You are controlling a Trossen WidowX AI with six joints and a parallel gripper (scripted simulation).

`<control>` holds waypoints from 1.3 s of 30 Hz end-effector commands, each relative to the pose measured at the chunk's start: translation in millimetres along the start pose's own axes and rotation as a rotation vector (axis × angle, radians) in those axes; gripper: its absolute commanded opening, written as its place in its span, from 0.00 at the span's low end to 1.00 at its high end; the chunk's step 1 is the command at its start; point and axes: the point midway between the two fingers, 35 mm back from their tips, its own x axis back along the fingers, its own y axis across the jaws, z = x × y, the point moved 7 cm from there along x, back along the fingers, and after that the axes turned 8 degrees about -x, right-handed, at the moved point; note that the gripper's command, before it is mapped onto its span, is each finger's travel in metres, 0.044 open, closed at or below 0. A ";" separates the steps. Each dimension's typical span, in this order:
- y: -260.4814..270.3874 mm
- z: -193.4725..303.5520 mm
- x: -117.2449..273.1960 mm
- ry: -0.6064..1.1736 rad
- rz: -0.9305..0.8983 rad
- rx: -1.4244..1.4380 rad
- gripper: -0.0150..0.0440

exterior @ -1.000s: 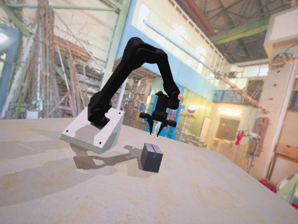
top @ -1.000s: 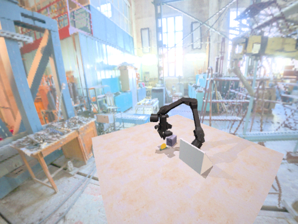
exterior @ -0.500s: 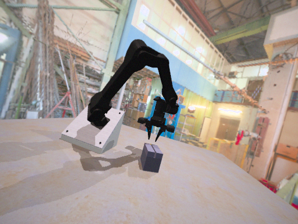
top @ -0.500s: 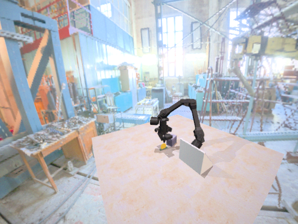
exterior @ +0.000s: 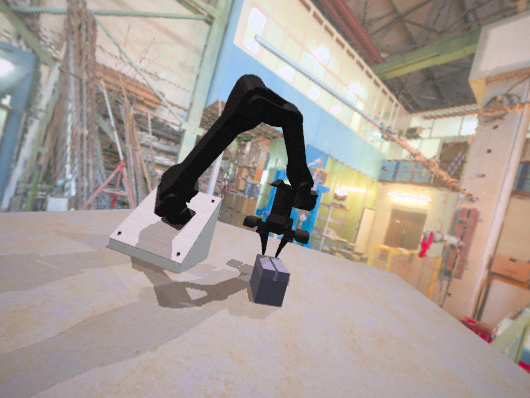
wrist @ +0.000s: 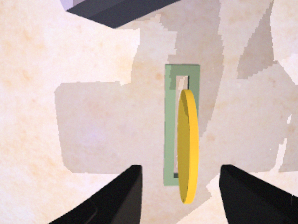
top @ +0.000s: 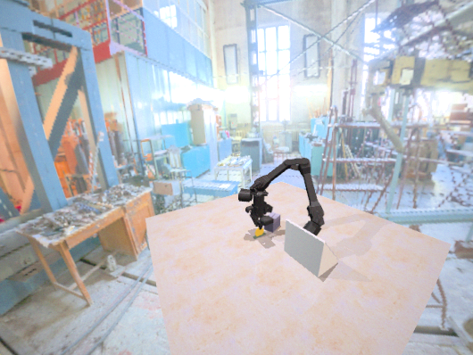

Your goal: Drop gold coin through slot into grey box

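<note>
The gold coin [top: 259, 232] [wrist: 188, 145] stands on edge in the green holder [wrist: 170, 125]. In the wrist view its top edge runs up and down the picture, along the holder's slot. My gripper [top: 259, 227] [exterior: 271, 255] [wrist: 181, 175] points down over the coin and is partly open. One fingertip is on each side of the coin's near part, with a gap on both sides; the right gap looks smaller. The closed grey box [top: 273, 222] [exterior: 269, 289] [wrist: 130, 12] stands beside the holder, with its lid slot [exterior: 274, 268] visible in the exterior view. There the box hides the holder.
The arm's sloped white base block [top: 303, 247] [exterior: 145, 225] stands on the table [top: 214, 290] [exterior: 350, 340], farther from the coin than the box is. Arm shadows fall around the holder. The grey box's edge is at the top left of the wrist view.
</note>
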 end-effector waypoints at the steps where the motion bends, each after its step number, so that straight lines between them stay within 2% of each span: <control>1: -1.7 -0.7 -10.4 -0.010 0.004 0.007 0.53; 23: -3.4 -3.0 -41.3 -0.016 0.001 0.004 0.53; 29: -3.4 -3.0 -41.3 -0.016 0.001 0.004 0.26; 39: -3.4 -3.0 -41.3 -0.016 0.001 0.004 0.25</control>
